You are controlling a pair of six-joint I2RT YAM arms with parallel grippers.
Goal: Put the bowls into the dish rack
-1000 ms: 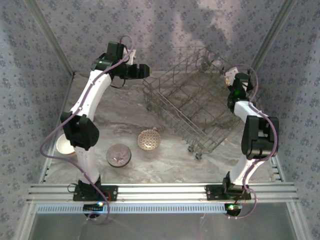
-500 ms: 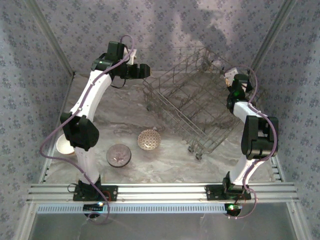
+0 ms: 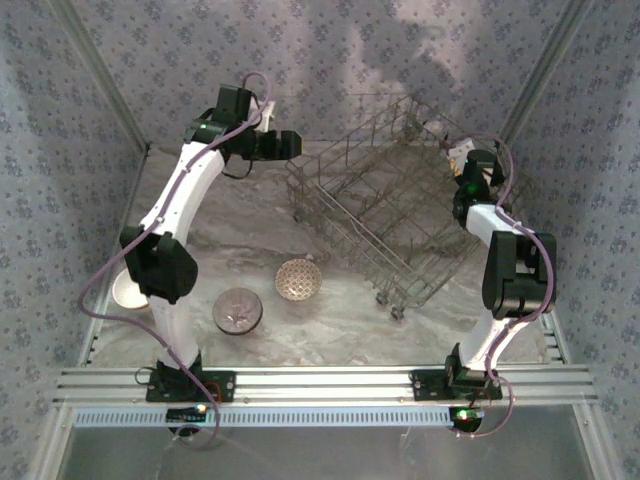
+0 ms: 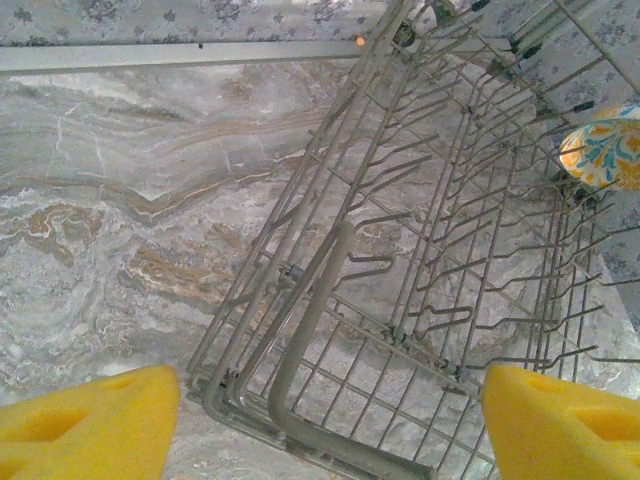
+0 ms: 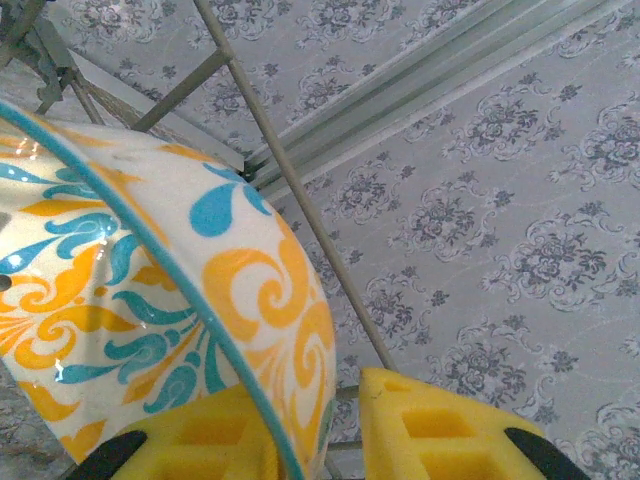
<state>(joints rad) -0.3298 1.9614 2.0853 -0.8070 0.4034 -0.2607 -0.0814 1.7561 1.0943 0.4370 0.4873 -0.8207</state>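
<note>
The grey wire dish rack (image 3: 380, 215) stands askew at the back of the table. My right gripper (image 3: 460, 158) is at its far right corner. A bowl with orange and teal swirls (image 5: 150, 300) leans against the rack wires, its rim between my right gripper's (image 5: 335, 425) yellow pads. The jaws are open, with a gap between the bowl's outer wall and the right pad (image 5: 440, 430). That bowl (image 4: 605, 152) also shows in the left wrist view. My left gripper (image 3: 288, 143) hovers open above the rack's left corner (image 4: 240, 400), holding nothing.
On the marble tabletop in front of the rack lie a patterned bowl (image 3: 298, 279), a grey-speckled bowl (image 3: 237, 310) and a white bowl (image 3: 128, 290) partly behind the left arm. Patterned walls close in the back and both sides.
My right gripper's jaws have parted from the swirl-patterned bowl. Both arms have stayed almost where they were.
</note>
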